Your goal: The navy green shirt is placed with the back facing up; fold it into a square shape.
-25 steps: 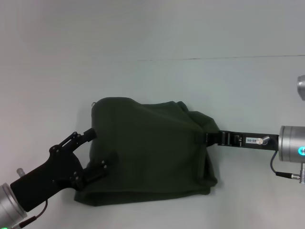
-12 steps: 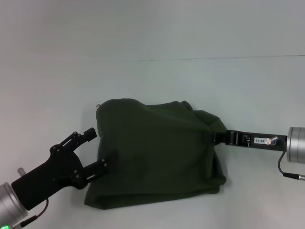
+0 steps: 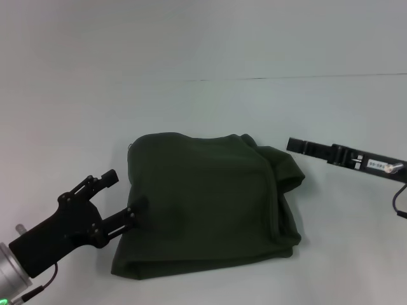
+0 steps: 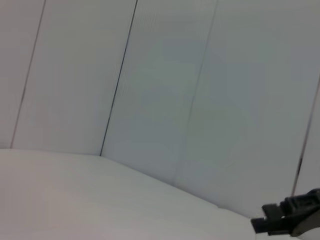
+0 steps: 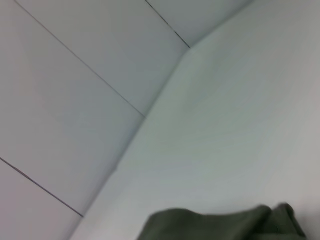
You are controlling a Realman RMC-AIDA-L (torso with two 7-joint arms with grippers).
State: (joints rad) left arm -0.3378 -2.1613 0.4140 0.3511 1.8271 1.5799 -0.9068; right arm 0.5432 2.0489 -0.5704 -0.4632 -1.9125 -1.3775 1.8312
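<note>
1. My left gripper (image 3: 121, 198) sits at the shirt's left edge, fingers spread apart with nothing held; the lower fingertip hovers above the fabric.
2. My right gripper (image 3: 294, 145) hangs clear of the shirt's right side, gripping nothing; I cannot tell how its fingers stand.
3. The navy green shirt (image 3: 206, 200) lies folded into a rough, rumpled square on the white table (image 3: 203, 108), bunched along its right edge.

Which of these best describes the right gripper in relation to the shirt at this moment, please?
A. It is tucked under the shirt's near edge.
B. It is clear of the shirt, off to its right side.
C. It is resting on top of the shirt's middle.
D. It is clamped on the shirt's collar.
B: in the head view the right gripper sits apart from the navy green shirt, with bare table between them.
</note>
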